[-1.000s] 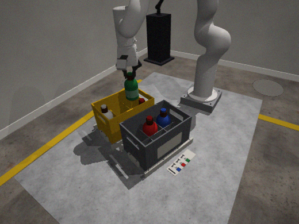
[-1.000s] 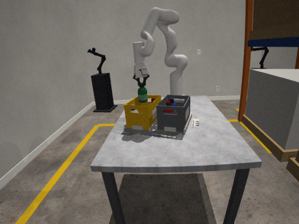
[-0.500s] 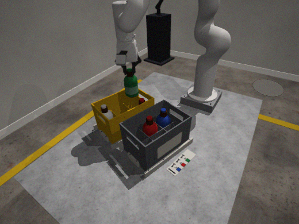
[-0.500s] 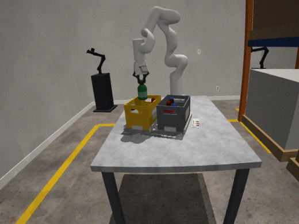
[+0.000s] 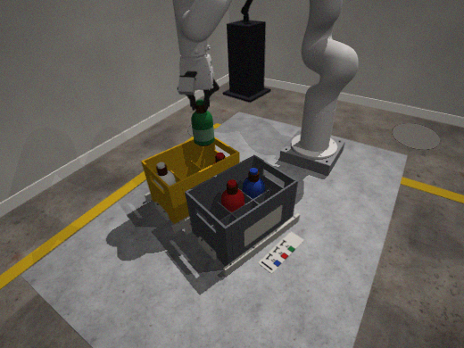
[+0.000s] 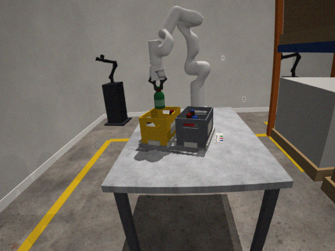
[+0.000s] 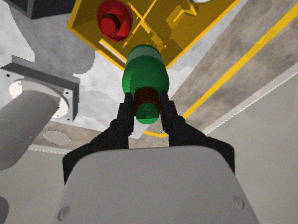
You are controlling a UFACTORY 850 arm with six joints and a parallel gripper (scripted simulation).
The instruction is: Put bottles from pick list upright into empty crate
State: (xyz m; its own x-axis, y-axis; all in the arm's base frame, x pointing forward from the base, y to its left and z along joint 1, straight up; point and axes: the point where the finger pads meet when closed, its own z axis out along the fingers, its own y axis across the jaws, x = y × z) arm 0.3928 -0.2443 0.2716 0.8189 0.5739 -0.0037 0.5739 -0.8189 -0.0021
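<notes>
The gripper is clamped on the green bottle's neck, above the yellow crate, so it hangs upright.

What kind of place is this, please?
Probably a warehouse or factory work cell: yellow floor lines, a tall orange storage rack, and a robot arm at a table with bottle crates.

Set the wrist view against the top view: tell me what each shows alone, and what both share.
Wrist only: a close-up of the black pincer's fingers clamped on the brown cap of the green-labelled bottle.
Top only: the dark grey crate holding a red-labelled bottle and a blue-labelled bottle, plus the paper pick list.
Both: that green bottle hanging clear above the yellow plastic crate.
</notes>
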